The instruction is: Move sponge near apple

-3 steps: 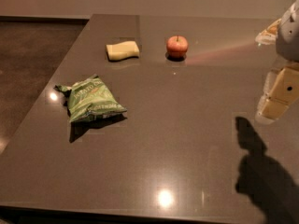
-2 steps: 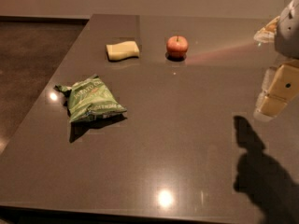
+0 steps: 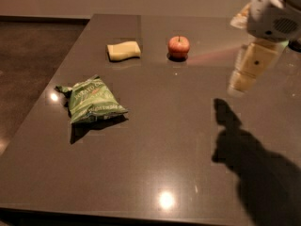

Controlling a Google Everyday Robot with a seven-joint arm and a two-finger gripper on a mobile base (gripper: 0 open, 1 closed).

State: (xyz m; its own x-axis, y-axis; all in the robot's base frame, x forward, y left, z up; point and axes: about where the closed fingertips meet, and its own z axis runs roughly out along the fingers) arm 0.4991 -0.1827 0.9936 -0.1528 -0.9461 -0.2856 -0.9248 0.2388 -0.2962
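Note:
The pale yellow sponge (image 3: 123, 50) lies flat on the far part of the dark table (image 3: 169, 140). The red apple (image 3: 179, 46) stands upright to the sponge's right, with a gap about one sponge-length wide between them. My gripper (image 3: 241, 84) hangs above the table at the right, pointing down and to the left. It is well to the right of the apple and nearer the camera, touching nothing. Its white housing (image 3: 272, 13) fills the top right corner.
A crinkled green chip bag (image 3: 91, 100) lies at the left middle of the table. The table's left edge runs diagonally beside a darker floor (image 3: 28, 69). My arm's shadow (image 3: 249, 164) falls across the near right of the table.
My gripper has moved left and farther over the table, toward the apple. Its shadow has shifted with it. Sponge, apple and bag have not moved.

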